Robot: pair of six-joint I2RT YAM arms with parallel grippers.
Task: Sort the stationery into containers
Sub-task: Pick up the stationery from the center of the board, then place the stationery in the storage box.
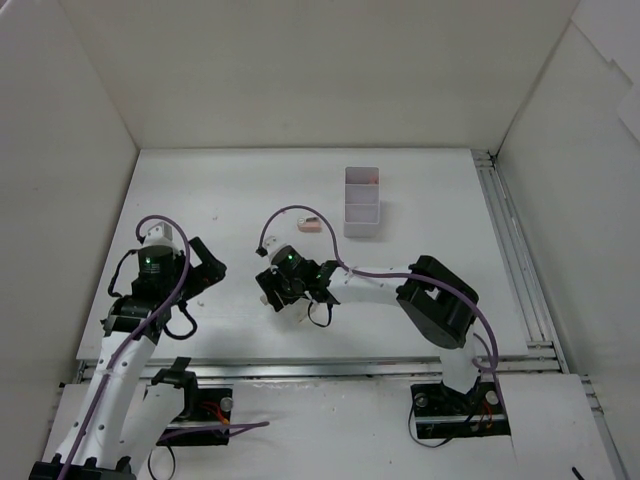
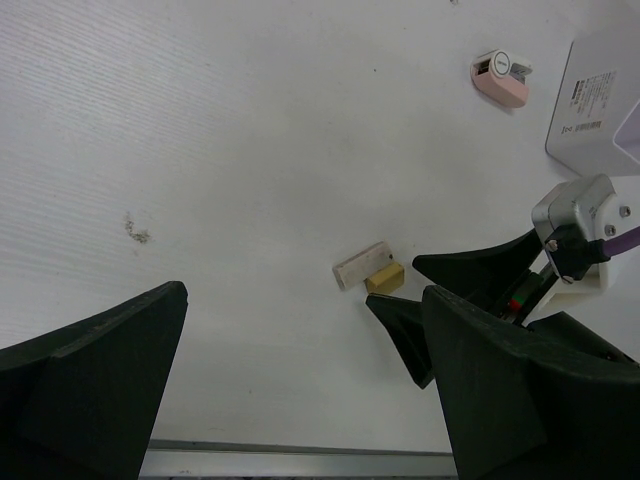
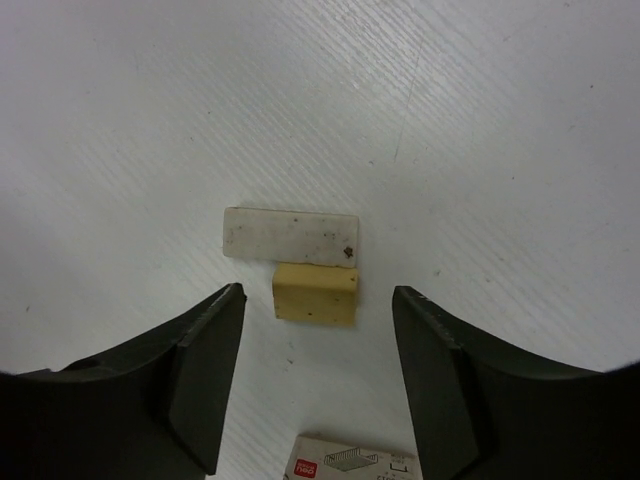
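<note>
Top view: the white box (image 1: 361, 200) sat toward the far edge of the desk (image 1: 230, 190), with a pink item (image 1: 310, 224) just beside it, and the right gripper (image 1: 280, 298) hung mid-desk.

Left wrist view: the left gripper (image 2: 305, 300) had its jaws wide apart and held nothing (parked out of the way, I'd guess).

Right wrist view: the right jaws were apart, straddling the tan block (image 3: 315, 293), which touched the cream block (image 3: 290, 236). Probably lining up 1 pinch.

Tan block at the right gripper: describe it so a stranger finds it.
Start at the white table, near its middle, where the right gripper hangs open. Under it lie two touching blocks. Yours is the short tan block, not the longer speckled white block.
</note>
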